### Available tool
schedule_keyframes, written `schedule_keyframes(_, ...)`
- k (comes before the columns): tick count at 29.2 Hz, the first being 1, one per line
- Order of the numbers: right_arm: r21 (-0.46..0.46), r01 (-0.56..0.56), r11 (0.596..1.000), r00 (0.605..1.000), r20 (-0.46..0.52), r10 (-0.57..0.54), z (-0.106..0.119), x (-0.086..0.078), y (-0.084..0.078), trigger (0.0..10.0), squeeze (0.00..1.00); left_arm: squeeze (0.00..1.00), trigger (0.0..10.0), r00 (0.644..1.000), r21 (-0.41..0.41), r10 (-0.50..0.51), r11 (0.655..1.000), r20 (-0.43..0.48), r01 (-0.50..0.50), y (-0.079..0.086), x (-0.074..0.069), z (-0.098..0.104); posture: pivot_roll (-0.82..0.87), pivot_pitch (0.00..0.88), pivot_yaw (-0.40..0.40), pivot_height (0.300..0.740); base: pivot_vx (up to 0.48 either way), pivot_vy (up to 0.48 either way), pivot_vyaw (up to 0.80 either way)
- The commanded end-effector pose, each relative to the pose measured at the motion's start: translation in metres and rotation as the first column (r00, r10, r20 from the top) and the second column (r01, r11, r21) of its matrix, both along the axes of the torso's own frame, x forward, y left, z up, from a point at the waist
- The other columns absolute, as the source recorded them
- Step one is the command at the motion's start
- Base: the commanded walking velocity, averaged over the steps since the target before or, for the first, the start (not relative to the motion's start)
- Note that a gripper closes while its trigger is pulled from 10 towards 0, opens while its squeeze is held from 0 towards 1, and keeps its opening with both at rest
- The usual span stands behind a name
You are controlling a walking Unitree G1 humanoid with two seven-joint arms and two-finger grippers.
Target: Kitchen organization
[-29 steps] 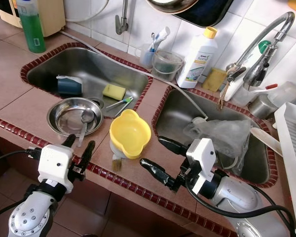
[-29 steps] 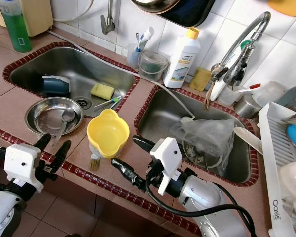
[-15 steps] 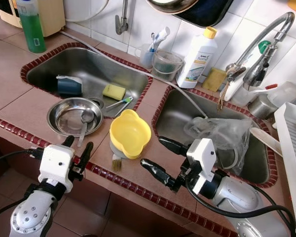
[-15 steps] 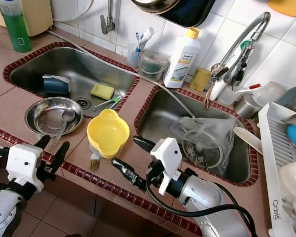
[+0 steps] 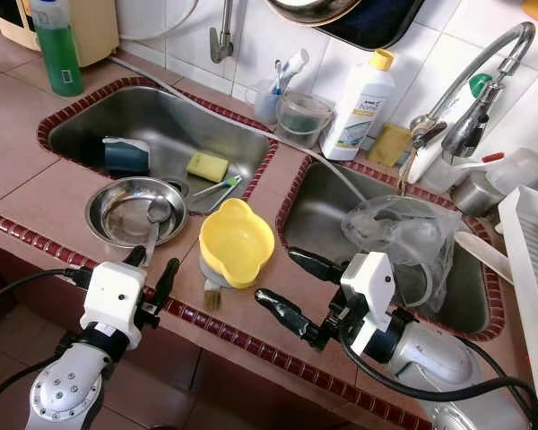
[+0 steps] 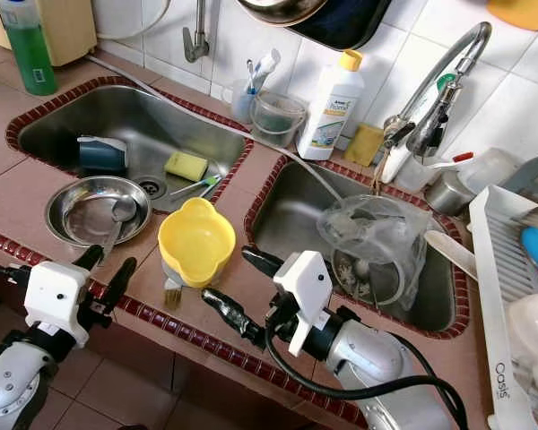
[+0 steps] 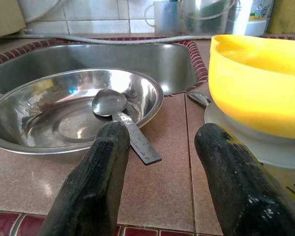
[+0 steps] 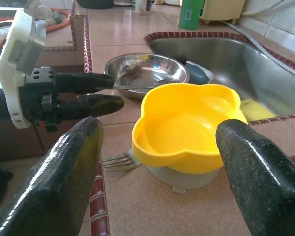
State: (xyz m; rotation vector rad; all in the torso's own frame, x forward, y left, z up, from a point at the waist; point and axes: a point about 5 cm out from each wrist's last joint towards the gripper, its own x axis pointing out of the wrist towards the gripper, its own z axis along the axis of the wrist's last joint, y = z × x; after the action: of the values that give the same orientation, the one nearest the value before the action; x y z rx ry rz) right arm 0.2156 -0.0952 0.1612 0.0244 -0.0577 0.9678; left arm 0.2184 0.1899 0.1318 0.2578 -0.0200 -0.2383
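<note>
Approach step: right claw [image 5: 282,281] spread wide, facing yellow bowl [image 5: 237,240] on worktop [image 5: 36,193]. Left claw [image 5: 152,274] apart by steel bowl [image 5: 130,210]. Next likely close on yellow bowl

Left gripper [image 5: 152,269]: two long black fingers with a rough, matte surface, mounted on a white boxy housing. Behind the housing, a silver rounded wrist segment carries a ring of small dark screws; a thin black cable runs off to the side. Right gripper [image 5: 290,287]: two glossy black fingers, spread wide, on a similar white angular housing. Its silver arm is smooth and cylindrical, with a thick black cable looping beneath it.
</note>
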Motion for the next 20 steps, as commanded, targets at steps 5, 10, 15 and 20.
schedule_keyframes(5,-0.010,0.026,1.000,1.000,-0.001,-0.026,0.0015,-0.0003,-0.0070,10.0,0.00,0.00,10.0,1.000,-0.001,-0.016,1.000,-0.009,0.016,-0.0049,0.0007,-0.0025,0.14,0.099,-0.186,0.740,0.000,0.000,0.00)
schedule_keyframes(10,-0.005,0.035,0.999,0.999,-0.001,-0.035,0.0018,0.0001,-0.0066,10.0,0.00,0.00,10.0,1.000,-0.002,0.003,1.000,0.001,-0.003,-0.0040,0.0043,-0.0004,0.13,0.096,-0.182,0.740,0.000,0.000,0.00)
schedule_keyframes(15,-0.005,0.039,0.999,0.999,-0.003,-0.039,0.0014,0.0000,-0.0075,10.0,0.00,0.00,10.0,1.000,-0.008,0.020,1.000,0.002,-0.020,-0.0015,0.0043,-0.0010,0.13,0.096,-0.182,0.740,0.000,0.000,0.00)
schedule_keyframes(20,-0.007,0.040,0.999,0.999,-0.005,-0.040,0.0015,-0.0004,-0.0080,10.0,0.00,0.00,10.0,1.000,-0.005,0.025,1.000,-0.003,-0.025,-0.0002,0.0034,-0.0011,0.13,0.102,-0.183,0.740,0.000,0.000,0.00)
